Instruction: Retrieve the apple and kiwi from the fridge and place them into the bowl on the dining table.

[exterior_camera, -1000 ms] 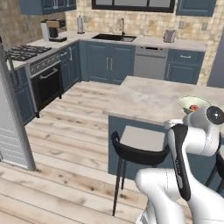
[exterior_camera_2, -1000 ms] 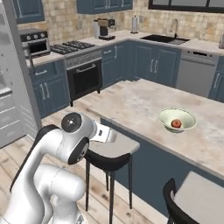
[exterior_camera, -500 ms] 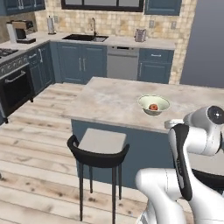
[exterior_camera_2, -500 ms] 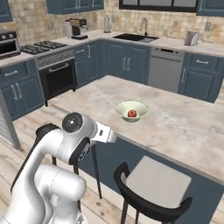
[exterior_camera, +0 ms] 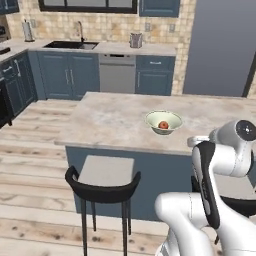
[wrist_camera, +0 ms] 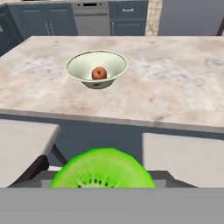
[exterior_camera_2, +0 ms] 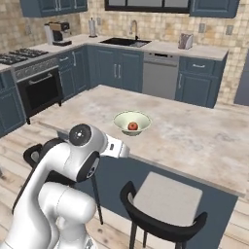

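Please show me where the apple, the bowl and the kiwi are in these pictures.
apple (wrist_camera: 99,72), hand view, middle of the red fruit inside the bowl.
bowl (wrist_camera: 75,69), hand view, bare inner wall left of the apple.
kiwi (wrist_camera: 103,171), hand view, green cut face at the bottom.

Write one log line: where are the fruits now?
apple: in bowl | kiwi: in gripper | bowl: on dining table

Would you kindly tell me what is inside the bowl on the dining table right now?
The bowl on the dining table holds the apple, resting at its bottom. Nothing else shows inside it. The bowl floor under the apple is covered.
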You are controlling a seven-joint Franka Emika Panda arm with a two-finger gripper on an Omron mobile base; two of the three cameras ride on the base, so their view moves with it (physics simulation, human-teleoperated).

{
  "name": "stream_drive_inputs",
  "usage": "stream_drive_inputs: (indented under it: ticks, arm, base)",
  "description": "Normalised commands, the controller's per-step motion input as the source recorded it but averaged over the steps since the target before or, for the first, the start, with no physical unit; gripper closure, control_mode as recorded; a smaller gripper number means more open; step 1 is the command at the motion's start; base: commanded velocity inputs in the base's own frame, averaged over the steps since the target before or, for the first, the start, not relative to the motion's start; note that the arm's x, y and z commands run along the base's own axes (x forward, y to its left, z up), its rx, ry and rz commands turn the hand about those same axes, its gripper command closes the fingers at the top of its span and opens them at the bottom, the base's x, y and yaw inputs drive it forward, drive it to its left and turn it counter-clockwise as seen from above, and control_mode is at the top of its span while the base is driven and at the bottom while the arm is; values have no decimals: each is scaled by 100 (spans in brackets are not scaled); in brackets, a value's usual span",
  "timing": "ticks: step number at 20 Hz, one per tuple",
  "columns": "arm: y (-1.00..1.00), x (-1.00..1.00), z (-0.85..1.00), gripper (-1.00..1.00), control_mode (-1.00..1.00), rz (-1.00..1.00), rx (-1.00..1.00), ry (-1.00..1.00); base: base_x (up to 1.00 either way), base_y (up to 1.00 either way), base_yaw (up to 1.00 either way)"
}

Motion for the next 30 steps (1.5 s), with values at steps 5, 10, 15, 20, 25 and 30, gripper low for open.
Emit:
stream_drive_inputs:
  ticks: [5, 10, 15, 20, 25, 30]
  arm:
    - [0, 0, 0, 100, 100, 0, 0, 0]
    - [0, 10, 0, 100, -100, -1, 0, 0]
    - [3, 72, 0, 100, -100, -1, 0, 0]
    - [19, 98, 3, 100, -100, 0, 0, 2]
    - [0, 92, 16, 100, -100, 0, 0, 0]
    - [-2, 47, 51, 100, -100, 0, 0, 4]
  base:
    - [65, 0, -23]
    - [32, 2, -5]
    - [0, 0, 0]
    - [0, 0, 0]
    - [0, 0, 0]
    - [0, 0, 0]
